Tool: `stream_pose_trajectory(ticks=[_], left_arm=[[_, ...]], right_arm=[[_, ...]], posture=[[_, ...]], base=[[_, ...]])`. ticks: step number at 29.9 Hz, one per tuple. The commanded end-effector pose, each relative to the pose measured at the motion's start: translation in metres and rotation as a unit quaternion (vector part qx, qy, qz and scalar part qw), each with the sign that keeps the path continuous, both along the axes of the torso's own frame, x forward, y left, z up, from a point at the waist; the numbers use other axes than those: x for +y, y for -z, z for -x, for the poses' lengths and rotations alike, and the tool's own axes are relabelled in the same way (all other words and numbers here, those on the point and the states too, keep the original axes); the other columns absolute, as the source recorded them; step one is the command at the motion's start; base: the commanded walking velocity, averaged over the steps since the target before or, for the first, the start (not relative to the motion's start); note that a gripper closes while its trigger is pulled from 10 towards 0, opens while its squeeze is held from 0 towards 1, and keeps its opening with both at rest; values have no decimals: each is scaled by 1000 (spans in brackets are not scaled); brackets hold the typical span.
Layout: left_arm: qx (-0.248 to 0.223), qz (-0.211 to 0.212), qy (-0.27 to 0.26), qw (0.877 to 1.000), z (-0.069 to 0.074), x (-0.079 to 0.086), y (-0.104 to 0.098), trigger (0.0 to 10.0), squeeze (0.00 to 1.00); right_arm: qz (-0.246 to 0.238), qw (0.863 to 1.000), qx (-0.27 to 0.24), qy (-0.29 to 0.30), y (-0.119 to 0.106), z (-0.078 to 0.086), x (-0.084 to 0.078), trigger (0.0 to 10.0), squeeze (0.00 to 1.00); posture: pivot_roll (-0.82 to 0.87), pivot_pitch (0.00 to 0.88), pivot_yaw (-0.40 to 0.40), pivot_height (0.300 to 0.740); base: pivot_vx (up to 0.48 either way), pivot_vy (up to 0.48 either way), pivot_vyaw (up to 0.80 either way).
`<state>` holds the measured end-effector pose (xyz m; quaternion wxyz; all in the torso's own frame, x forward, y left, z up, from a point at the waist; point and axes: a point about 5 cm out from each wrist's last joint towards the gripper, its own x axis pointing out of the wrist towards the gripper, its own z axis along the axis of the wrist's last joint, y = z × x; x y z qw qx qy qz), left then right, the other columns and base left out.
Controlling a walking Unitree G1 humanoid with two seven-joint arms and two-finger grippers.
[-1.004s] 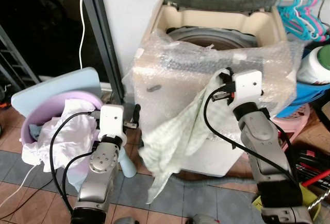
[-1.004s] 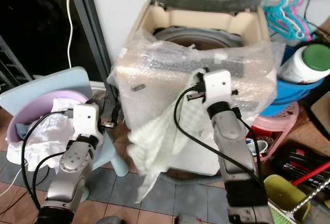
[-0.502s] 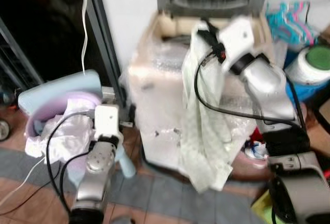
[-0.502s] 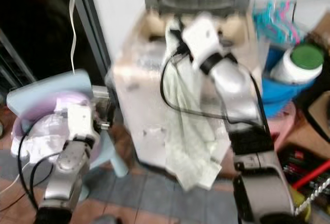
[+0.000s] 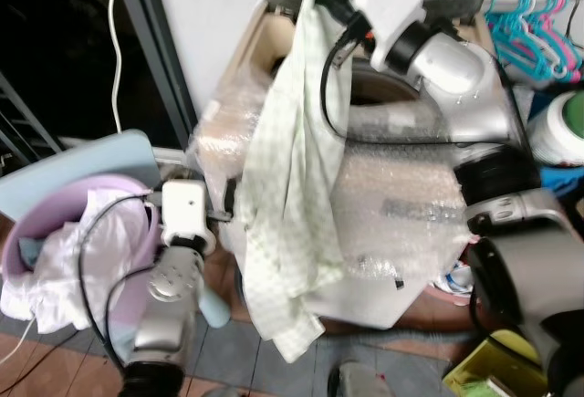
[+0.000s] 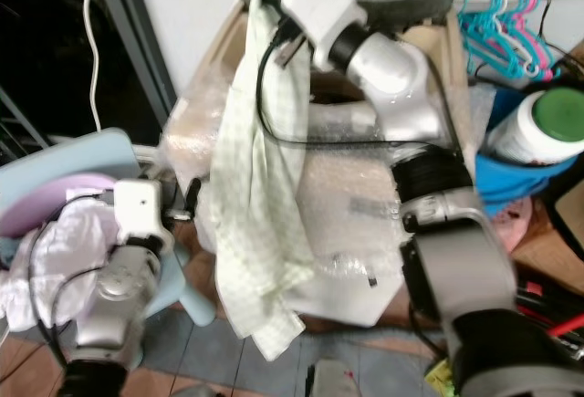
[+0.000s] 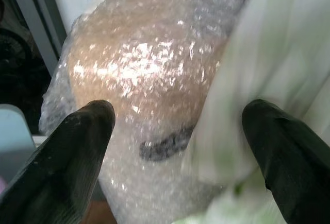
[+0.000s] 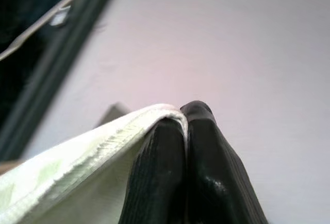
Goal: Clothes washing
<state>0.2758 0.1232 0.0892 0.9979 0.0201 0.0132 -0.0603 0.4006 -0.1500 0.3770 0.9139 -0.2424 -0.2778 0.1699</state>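
The pale green checked cloth [image 5: 292, 187] hung straight down, 12 to 6 o'clock, over the bubble-wrapped washing machine [image 5: 401, 205]. Right gripper [image 8: 183, 126] reached up high, jaws pinched tight on its top edge. Left gripper [image 7: 178, 131] sat low at 8 o'clock, jaws wide apart, holding nothing.

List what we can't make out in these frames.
- Washing machine drum: head views; the right arm and the checked cloth cover the opening, so its contents can't be seen.
- Bottom of the purple basin: head views; white laundry piled on top.
- Machine controls: blurred under bubble wrap, left wrist view.
- Right gripper surroundings: right wrist view shows mostly bare wall behind.
- Hangers: overlapping, hard to count.
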Motion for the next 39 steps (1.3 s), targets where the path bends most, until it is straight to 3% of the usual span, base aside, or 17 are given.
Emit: stream_pose_trajectory(ticks=[1,3,4,6,8,12,14,17,18,19,20,31,33,35,37,38,39], left_arm=[[6,-13,-22,1000,-1,15,2,10000,0],[7,-11,-29,1000,0,14,2,10000,0],[7,-11,-29,1000,0,14,2,10000,0],[8,-9,-33,999,1,15,3,10000,0],[8,-9,-36,999,1,15,3,10000,0],[10,-8,-36,999,1,15,3,10000,0],[9,-8,-30,999,1,12,3,10000,0],[10,-7,-26,1000,1,11,3,10000,0],[10,-7,-26,1000,1,11,3,10000,0],[12,-7,-24,1000,1,11,3,10000,0],[13,-7,-23,1000,1,11,3,10000,0],[10,-11,-35,999,0,12,2,10000,0],[13,-8,-37,999,0,14,2,10000,0],[13,-7,-37,999,0,14,2,10000,0],[13,-9,-36,999,0,14,2,10000,0],[14,-10,-35,999,1,14,3,10000,0],[15,-10,-35,999,1,14,3,10000,0]], right_arm=[[-62,995,-70,22,-44,9,-4,10000,0],[-135,975,-147,100,-89,25,-41,10000,0],[-135,975,-147,100,-89,25,-41,10000,0],[-154,958,-197,141,-108,38,-60,10000,0],[-163,955,-203,141,-109,41,-66,10000,0],[-132,970,-164,120,-85,27,-57,10000,0],[-85,991,-65,80,-24,4,-42,10000,0],[-35,998,44,13,42,-7,-23,10000,0],[-35,998,44,13,42,-7,-23,10000,0],[1,997,71,-7,69,-6,-17,10000,0],[8,996,84,-16,79,-6,-16,10000,0],[-50,994,96,-9,91,0,-32,10000,0],[-18,991,129,-41,109,4,-25,10000,0],[-13,990,133,-45,110,5,-23,10000,0],[34,981,176,-75,126,8,-17,10000,0],[91,974,184,-91,140,15,-14,10000,0],[73,973,203,-79,146,13,-16,10000,0]], posture=[[-63,0,31,740],[-55,0,20,740],[-55,0,20,740],[-54,0,16,740],[-55,0,15,740],[-62,0,18,740],[-63,0,22,740],[-68,0,27,740],[-68,0,27,740],[-74,0,30,740],[-74,0,30,740],[-72,0,28,740],[-66,0,29,740],[-66,0,29,740],[-66,0,29,740],[-67,0,30,740],[-69,0,30,740]], base=[[390,0,0],[126,0,0],[0,0,0],[0,0,0],[0,0,0],[0,0,0],[0,0,0],[0,0,0],[0,0,0],[0,0,0],[0,0,0],[0,0,0],[0,0,0],[0,0,0],[0,0,0],[0,0,0],[0,0,0]])
